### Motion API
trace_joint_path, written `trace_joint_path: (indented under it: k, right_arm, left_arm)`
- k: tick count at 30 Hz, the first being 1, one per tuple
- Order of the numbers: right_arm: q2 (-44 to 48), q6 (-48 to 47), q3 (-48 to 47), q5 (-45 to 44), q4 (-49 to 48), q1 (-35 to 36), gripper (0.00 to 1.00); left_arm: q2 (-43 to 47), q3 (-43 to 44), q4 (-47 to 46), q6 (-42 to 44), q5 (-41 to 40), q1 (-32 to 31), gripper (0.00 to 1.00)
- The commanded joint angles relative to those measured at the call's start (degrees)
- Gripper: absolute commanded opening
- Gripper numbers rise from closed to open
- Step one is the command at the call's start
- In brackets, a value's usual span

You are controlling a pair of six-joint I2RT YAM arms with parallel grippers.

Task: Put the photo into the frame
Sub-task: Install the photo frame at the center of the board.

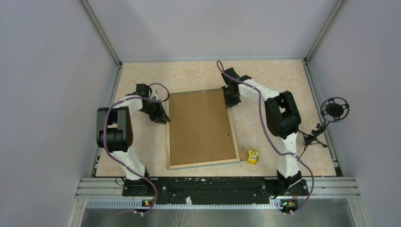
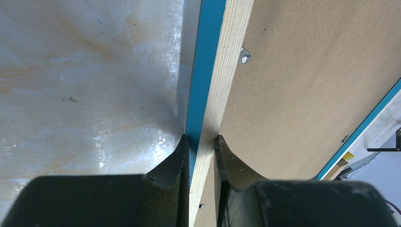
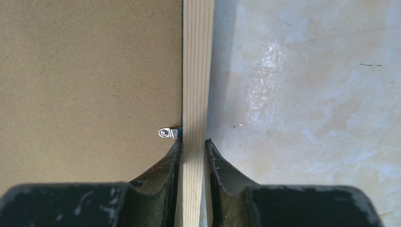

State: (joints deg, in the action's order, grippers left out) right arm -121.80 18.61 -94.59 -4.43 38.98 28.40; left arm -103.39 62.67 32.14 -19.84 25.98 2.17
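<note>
Pinching opposite side rails of the frame (image 1: 203, 164), the left gripper (image 2: 202, 142) and right gripper (image 3: 193, 144) hold it on the table; it lies face down between the arms, backing board (image 1: 201, 125) showing, photo unseen.

The frame (image 1: 203, 164) lies flat mid table (image 1: 265, 80), back up, backing board (image 1: 201, 125) inside it. 2 grippers on it: left gripper (image 1: 163, 118) straddles the left rail near the far corner, right gripper (image 1: 231, 101) straddles the right rail at the far end. Toy (image 1: 253, 156) sits just right of the near-right corner. Microphone (image 1: 335, 109) stands by the table's right edge.
</note>
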Motion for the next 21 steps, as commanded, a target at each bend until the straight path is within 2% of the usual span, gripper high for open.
trace_joint_path:
  k: [1,4,6,12,21]
  right_arm:
    - [-0.2,-3.1,-1.6,-1.4,-0.7,0.5,0.1]
    - [2.9,-2.4,0.3,-0.2,-0.3,0.6,0.4]
    - [5.1,-1.8,2.1,0.9,-0.1,0.8,0.51]
    - [11.2,-1.5,11.1,0.2,0.9,4.9,0.61]
    - [22.0,3.0,26.5,2.4,-2.0,10.1,0.63]
  left_arm:
    - [-0.3,-1.1,-3.4,-1.9,-1.6,0.6,0.0]
    - [-0.3,-1.2,-3.4,-2.0,-1.6,1.1,0.0]
    - [-0.3,-1.2,-3.5,-2.1,-1.6,1.4,0.0]
    - [-0.2,-1.4,-3.8,-2.3,-1.2,1.9,0.0]
    - [-0.3,-1.4,-4.0,-2.4,-0.4,2.1,0.0]
